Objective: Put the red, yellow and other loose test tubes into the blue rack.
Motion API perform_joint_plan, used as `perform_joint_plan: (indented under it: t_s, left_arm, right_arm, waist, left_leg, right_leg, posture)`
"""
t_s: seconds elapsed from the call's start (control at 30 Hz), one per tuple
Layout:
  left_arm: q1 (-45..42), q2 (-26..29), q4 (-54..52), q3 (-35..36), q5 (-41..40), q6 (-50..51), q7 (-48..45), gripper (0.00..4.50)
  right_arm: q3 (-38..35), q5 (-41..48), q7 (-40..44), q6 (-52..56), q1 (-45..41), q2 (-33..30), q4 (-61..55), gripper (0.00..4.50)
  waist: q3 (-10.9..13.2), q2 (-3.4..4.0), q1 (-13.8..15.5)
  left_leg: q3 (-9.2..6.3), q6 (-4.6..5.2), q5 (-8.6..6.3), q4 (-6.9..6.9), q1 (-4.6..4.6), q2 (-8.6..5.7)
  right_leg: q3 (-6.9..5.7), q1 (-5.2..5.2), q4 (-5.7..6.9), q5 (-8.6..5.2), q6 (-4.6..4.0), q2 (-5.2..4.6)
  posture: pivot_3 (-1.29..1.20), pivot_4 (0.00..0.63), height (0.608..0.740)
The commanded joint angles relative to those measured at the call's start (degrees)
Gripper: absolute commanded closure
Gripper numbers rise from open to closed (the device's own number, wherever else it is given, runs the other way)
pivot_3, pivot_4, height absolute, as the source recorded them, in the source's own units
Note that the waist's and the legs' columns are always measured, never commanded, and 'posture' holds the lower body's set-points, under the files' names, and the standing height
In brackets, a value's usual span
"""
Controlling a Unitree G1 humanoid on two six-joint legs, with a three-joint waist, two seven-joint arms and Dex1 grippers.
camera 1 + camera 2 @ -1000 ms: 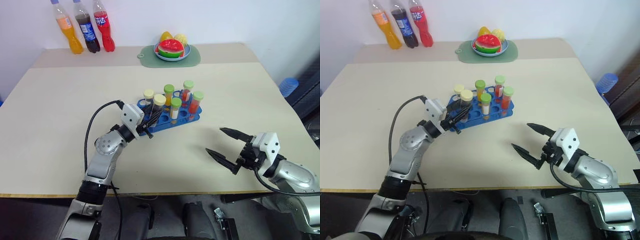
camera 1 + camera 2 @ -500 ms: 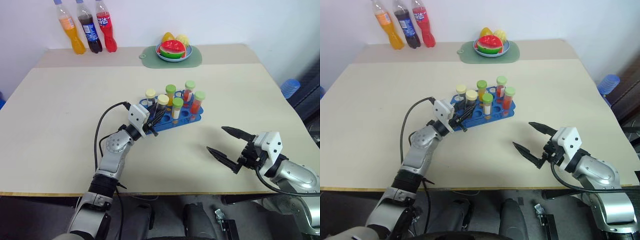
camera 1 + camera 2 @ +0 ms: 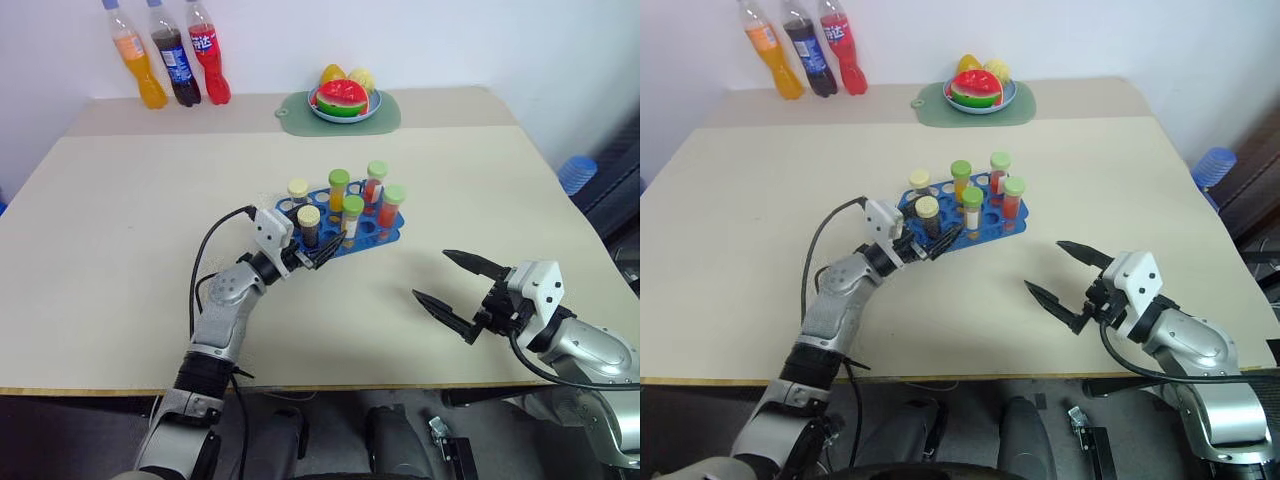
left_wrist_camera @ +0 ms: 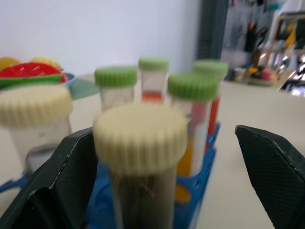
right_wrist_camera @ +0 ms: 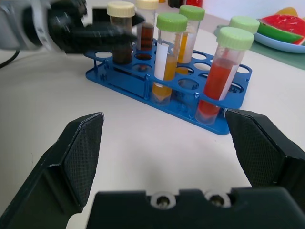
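**Operator:** Six tubes stand in the blue rack [image 3: 340, 225] as I count them: two cream-capped, four green-capped. I see none lying loose on the desk [image 3: 120, 220].

**Spotter:** And your left gripper [image 3: 318, 252]?

**Operator:** Its fingers are spread wide, one on each side of the dark cream-capped tube [image 3: 309, 226], which sits between them in a near-corner hole. In the left wrist view there's a gap on the one side, while on the other I can't tell whether the finger touches the tube. I'd judge this the release step: tube seated upright, grip let go.

**Spotter:** Right side?

**Operator:** The right gripper [image 3: 452, 291] hangs well apart from the rack, above bare desk, spread wide and empty. The rack is ahead of it, the red tube [image 5: 219, 77] nearest.

**Spotter:** Next move?

**Operator:** I'd draw the left gripper straight back along its own line, so neither finger clips the cap or tips the rack. Then I'd scan the desk for any tube I've missed; if none, I'd call the task nearly finished.
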Motion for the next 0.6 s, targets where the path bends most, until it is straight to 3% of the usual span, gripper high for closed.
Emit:
perform_joint_plan:
  t_s: [0.03,0.4,0.6]
  left_arm:
    - [1.9,2.3,-6.1,2.3,-1.3,1.6,0.1,0.24]
    - [23.5,18.5,-17.1,16.3,-11.2,5.3,-9.2,0.24]
    - [29.1,22.9,-20.4,18.9,-14.3,10.1,-11.3,0.24]
  right_arm:
    - [-0.4,0.2,-0.2,-1.4,-0.1,0.6,-0.8,0.00]
    - [-3.8,-2.2,-2.1,-6.8,4.4,3.4,4.9,0.00]
    - [-5.2,-2.0,-2.4,-8.2,5.3,3.6,6.1,0.00]
  waist:
    - [0.0,0.01,0.0]
    - [0.0,0.06,0.1]
    - [0.0,0.10,0.3]
  left_leg:
    - [0.00,0.00,0.00,0.00,0.00,0.02]
    - [0.05,0.02,-0.02,-0.05,0.00,0.10]
    - [0.03,0.03,-0.04,-0.07,0.01,0.15]
  right_leg:
    - [0.00,0.00,0.00,0.00,-0.01,0.02]
    - [0.01,-0.03,-0.05,0.05,-0.10,0.07]
    - [0.00,0.01,-0.08,0.05,-0.13,0.11]
  posture:
    - [0.00,0.150,0.740]
    - [0.00,0.150,0.740]
    - [0.00,0.150,0.740]
